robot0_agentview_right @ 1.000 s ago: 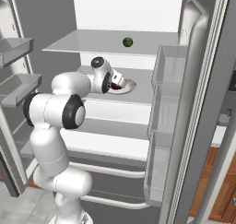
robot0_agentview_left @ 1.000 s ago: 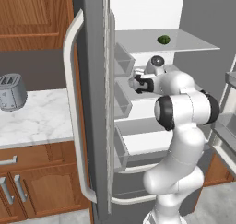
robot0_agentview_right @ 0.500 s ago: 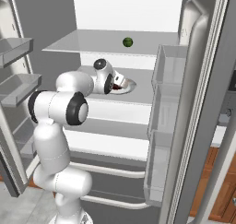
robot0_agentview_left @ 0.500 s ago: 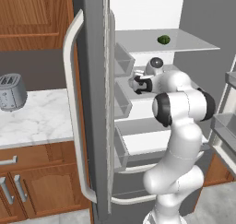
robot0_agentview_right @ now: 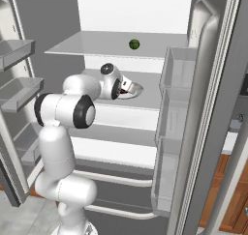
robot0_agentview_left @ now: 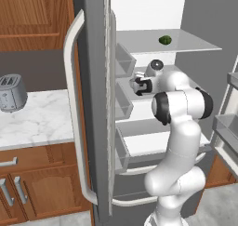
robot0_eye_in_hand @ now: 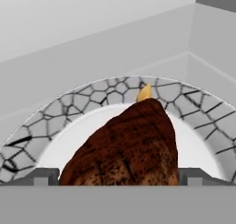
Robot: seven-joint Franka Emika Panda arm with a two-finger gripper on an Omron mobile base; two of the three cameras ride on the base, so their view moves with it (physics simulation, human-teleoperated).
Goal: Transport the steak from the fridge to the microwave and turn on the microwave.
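The fridge stands with both doors open, its white inside facing me. On the middle glass shelf lies a plate with a cracked-stone rim, and on it a brown steak. My gripper reaches in low over the plate. It is open, its two tips on either side of the steak's near end. The microwave is out of view.
A small green round thing sits on the upper shelf. Grey door bins flank the arm on the right, more bins on the left. A toaster stands on the marble counter left of the fridge.
The arm's elbow has shifted slightly; the hand has stayed at the plate with the steak between its fingers.
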